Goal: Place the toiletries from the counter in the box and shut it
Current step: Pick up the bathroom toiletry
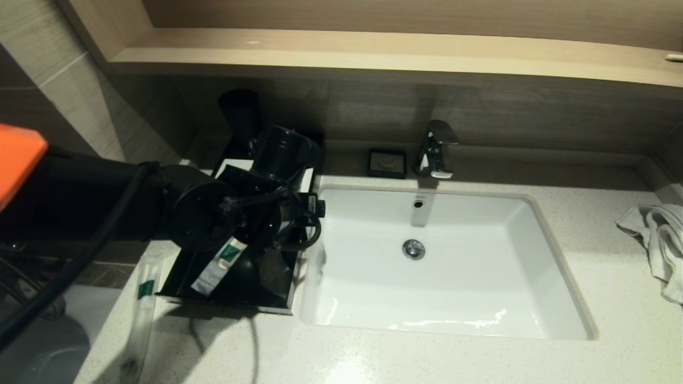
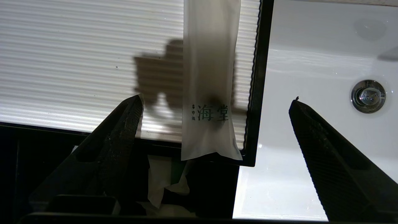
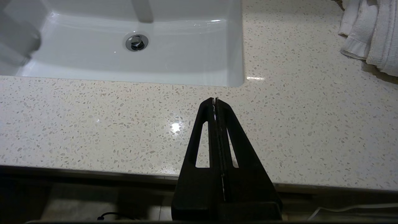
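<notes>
Head view, from its left side: a long slim clear packet [image 1: 143, 298] with a green band lies on the pale speckled tabletop [image 1: 453, 362], just beside the black box [image 1: 181, 277] and reaching toward the front edge. The left gripper [image 1: 269, 261] hangs over the box, its arm covering most of it, and a white sachet [image 1: 220, 265] with a green mark lies slanted in the open drawer part beneath. Right of the box sits the white basin [image 1: 533, 256], with a small black soap dish [image 1: 387, 162] and the tap [image 1: 437, 149] behind it, and a white towel [image 1: 659, 240] lies at the far right. From the left wrist view, the left gripper [image 2: 217, 102] has its jaws spread wide and holds nothing; a frosted sachet [image 2: 211, 81] with green print lies flat on the ribbed white top panel [image 2: 77, 62] of the box, between the two jaws in this picture and below them, near the box edge that borders the basin. More pale packets [image 2: 161, 183] show in the dark drawer. The right gripper [image 3: 215, 101] hangs over the front of the tabletop, jaws pressed together, empty.
</notes>
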### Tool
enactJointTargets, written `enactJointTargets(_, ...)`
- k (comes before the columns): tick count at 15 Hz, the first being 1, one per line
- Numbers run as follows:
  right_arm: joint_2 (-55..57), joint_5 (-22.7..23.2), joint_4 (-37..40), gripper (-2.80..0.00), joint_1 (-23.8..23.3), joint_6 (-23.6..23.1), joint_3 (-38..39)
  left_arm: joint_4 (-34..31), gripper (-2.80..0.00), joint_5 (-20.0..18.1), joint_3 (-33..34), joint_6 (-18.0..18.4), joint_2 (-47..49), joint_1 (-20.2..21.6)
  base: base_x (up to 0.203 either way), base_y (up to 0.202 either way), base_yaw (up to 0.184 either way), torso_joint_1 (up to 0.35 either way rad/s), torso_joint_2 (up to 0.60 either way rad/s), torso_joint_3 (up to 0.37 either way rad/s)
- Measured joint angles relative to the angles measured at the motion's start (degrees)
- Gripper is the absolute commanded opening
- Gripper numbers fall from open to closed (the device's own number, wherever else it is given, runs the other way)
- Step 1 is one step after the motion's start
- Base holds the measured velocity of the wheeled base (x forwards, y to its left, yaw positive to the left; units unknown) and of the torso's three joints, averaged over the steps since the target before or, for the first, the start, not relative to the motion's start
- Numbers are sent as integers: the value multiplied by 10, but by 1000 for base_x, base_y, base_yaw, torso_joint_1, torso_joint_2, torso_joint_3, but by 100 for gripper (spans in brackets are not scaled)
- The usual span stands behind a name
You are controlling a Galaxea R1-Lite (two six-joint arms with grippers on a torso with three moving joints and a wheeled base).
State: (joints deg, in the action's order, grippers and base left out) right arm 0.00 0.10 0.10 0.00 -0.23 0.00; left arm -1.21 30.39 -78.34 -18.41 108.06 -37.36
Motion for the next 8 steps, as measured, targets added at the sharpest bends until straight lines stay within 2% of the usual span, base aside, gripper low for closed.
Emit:
enactJointTargets(4, 0, 0, 0, -280, 0, 0, 0, 0, 0, 1, 2, 0, 0, 0, 0, 0, 0, 0, 0, 0)
enactJointTargets(5, 0, 0, 0, -280, 0, 0, 0, 0, -280, 1, 3, 0, 0, 0, 0, 0, 0, 0, 0, 0)
enactJointTargets(8, 0, 0, 0, -280, 0, 0, 0, 0, -280, 1, 4, 0, 0, 0, 0, 0, 0, 0, 0, 0)
